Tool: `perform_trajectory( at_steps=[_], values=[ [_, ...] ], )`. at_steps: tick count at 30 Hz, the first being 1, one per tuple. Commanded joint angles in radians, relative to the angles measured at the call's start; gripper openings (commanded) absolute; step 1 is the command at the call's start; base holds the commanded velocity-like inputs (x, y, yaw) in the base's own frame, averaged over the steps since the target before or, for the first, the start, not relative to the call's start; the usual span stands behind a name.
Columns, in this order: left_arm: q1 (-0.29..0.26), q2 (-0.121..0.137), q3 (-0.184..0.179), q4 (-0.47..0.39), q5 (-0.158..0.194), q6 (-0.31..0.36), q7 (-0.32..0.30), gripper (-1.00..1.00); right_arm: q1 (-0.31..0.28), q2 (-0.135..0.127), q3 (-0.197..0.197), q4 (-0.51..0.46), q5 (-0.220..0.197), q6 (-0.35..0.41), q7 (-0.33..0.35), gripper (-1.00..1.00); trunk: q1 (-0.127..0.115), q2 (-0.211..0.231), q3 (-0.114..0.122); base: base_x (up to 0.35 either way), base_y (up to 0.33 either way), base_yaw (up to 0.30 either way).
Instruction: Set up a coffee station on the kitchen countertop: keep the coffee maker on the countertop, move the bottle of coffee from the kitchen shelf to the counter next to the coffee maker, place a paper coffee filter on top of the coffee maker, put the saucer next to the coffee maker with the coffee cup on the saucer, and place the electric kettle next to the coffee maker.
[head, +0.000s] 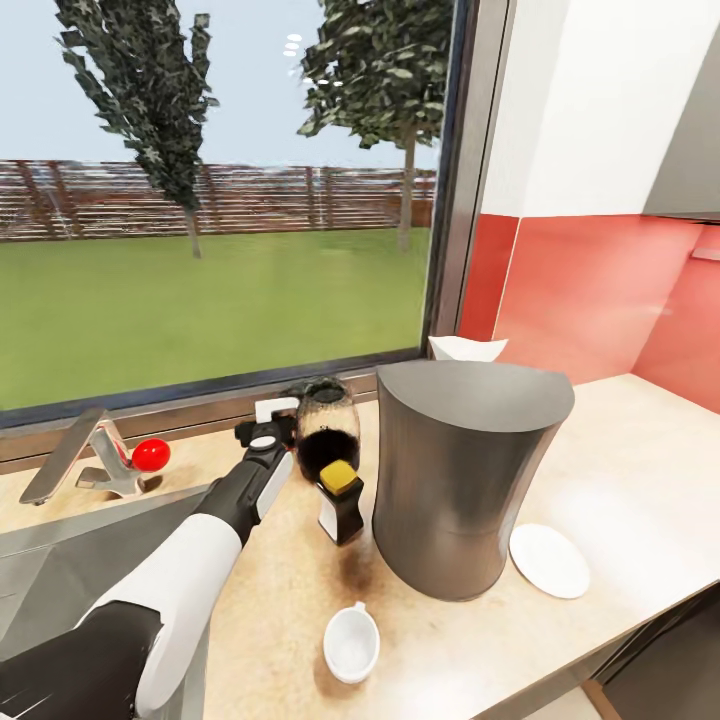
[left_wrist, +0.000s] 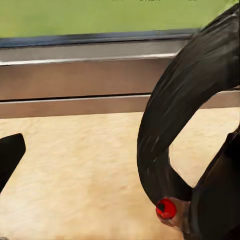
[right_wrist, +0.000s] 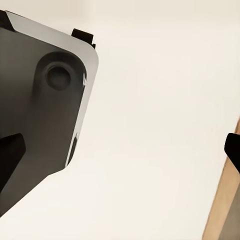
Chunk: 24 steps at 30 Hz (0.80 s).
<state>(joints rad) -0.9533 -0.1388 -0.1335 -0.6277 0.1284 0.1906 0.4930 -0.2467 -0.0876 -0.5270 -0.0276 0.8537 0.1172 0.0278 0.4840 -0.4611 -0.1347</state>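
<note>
Behind the table a big window looks onto grass, trees and a fence; red backsplash at right. Coffee maker stands mid-table, tall grey cylinder w/ flat top. White paper coffee filter peeks up behind its far rim; can't tell if it touches the top. Saucer lies flat just beside the maker's base, on the right, bare. Coffee cup sits on the table near the front edge, apart from the saucer, front-left of the maker. Bottle of coffee, yellow cap, stands just left of the maker. Electric kettle is right behind the bottle, near the window sill. Faucet w/ red knob at far left by the sink.

Left tool reaches in at the kettle's left side; left wrist view shows the black loop handle close between the fingers, one finger well off it, so released, not clamping. Right tool: finger tips far apart, released, over a pale surface.
</note>
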Motion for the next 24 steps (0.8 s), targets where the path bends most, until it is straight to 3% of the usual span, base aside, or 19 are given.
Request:
perform_trajectory(
  at_steps=[1, 17, 24],
  values=[
    [-0.001, 0.001, -0.006, -0.001, 0.01, 0.001, 0.009, 1.0, -0.001, 0.0, -0.008, -0.002, 0.01, 0.004, 0.003, 1.0, 0.0, -0.002, -0.002, 0.0, 0.0, 0.0],
    [0.001, 0.002, -0.007, 0.0, 0.008, -0.022, 0.009, 1.0, 0.0, 0.001, -0.008, -0.002, 0.01, 0.004, 0.003, 1.0, 0.0, -0.002, -0.002, -0.003, 0.0, 0.0],
    [0.001, 0.002, -0.007, 0.0, 0.007, -0.022, 0.009, 1.0, 0.0, 0.0, -0.008, -0.002, 0.01, 0.004, 0.003, 1.0, 0.0, -0.002, -0.002, -0.24, 0.0, 0.0]
  ],
)
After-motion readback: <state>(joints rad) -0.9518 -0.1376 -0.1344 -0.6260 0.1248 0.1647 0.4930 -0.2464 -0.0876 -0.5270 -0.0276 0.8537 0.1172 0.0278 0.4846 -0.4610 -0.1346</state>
